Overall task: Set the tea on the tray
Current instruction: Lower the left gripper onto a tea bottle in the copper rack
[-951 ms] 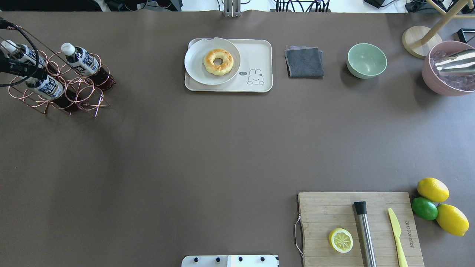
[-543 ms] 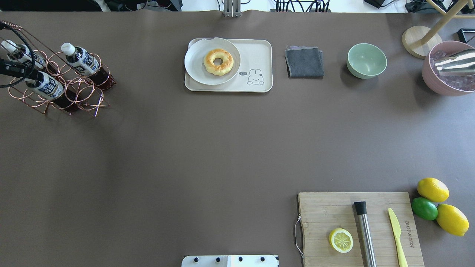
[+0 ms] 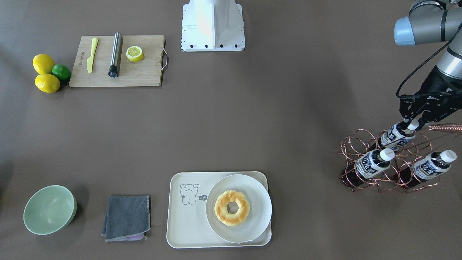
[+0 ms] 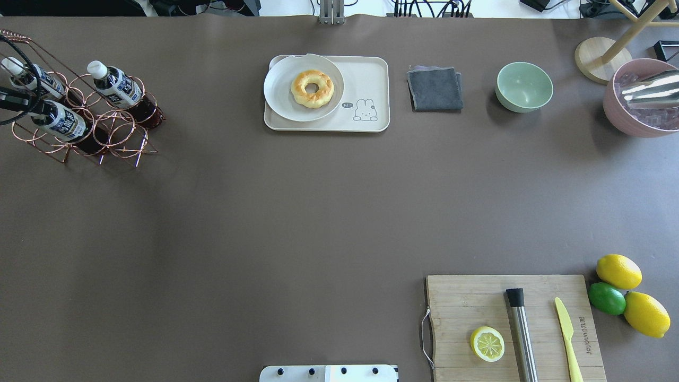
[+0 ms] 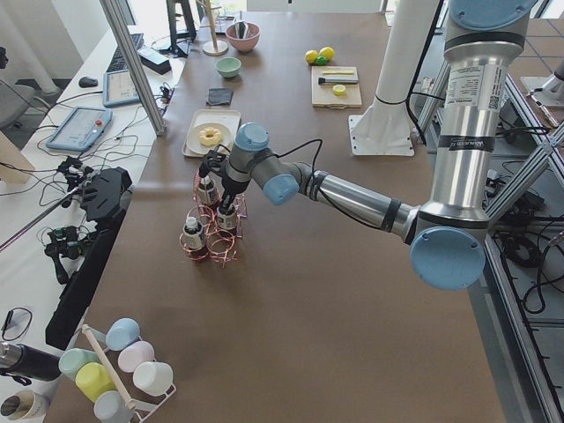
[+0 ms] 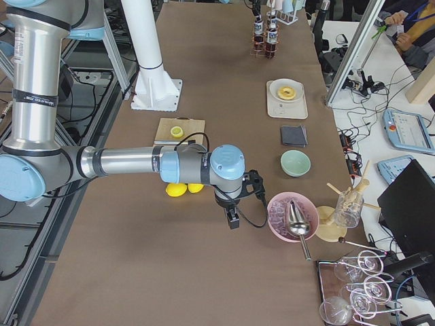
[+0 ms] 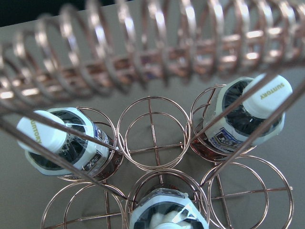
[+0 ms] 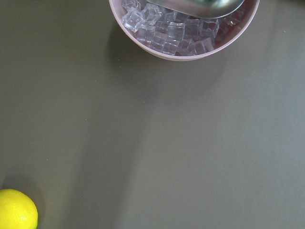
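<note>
Three tea bottles stand tilted in a copper wire rack point(image 3: 355, 142) at the table's left end. My left gripper point(image 3: 415, 121) is shut on the white cap of the near one, the tea point(image 3: 393, 138), which also shows in the overhead view point(image 4: 59, 121) and at the bottom of the left wrist view point(image 7: 164, 214). The other two bottles point(image 3: 371, 162) point(image 3: 431, 165) sit beside it. The cream tray point(image 3: 187, 220) with the cartoon lies at the table's far middle point(image 4: 371, 74). My right gripper point(image 6: 232, 221) hovers far off near the ice bowl; I cannot tell whether it is open.
A white plate point(image 3: 256, 195) with a donut point(image 3: 232, 207) covers half the tray. The rack's coiled handle point(image 3: 447, 127) lies beside my left gripper. A grey cloth point(image 3: 126, 216), green bowl point(image 3: 48, 209), pink ice bowl point(image 4: 626, 119), cutting board point(image 4: 467, 302) and lemons point(image 4: 618, 270) lie to the right.
The held bottle has shifted a little toward the table's left edge with my left gripper. The rack's coiled handle has come into view.
</note>
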You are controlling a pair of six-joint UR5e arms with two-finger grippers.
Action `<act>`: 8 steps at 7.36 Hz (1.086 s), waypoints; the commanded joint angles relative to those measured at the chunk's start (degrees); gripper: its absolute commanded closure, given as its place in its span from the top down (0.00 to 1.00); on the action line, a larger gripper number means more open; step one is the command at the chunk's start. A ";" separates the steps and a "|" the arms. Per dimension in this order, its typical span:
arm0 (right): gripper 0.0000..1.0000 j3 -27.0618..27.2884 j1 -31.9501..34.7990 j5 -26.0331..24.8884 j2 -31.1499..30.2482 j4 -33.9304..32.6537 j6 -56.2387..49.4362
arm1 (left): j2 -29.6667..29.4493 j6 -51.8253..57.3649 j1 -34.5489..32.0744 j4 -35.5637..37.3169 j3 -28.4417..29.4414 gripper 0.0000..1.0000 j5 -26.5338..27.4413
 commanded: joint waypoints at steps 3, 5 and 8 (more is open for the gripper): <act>1.00 0.90 -0.03 0.35 -0.18 -0.08 0.00 | -0.94 0.74 -13.27 5.33 -5.42 0.00 -15.20; 1.00 0.90 -0.20 0.35 -0.17 -0.08 0.00 | -5.14 6.69 -16.28 23.81 -14.18 0.00 -16.20; 1.00 0.99 -1.25 0.61 0.00 -0.08 -0.09 | -14.09 4.71 -13.32 43.99 -23.61 0.00 -15.33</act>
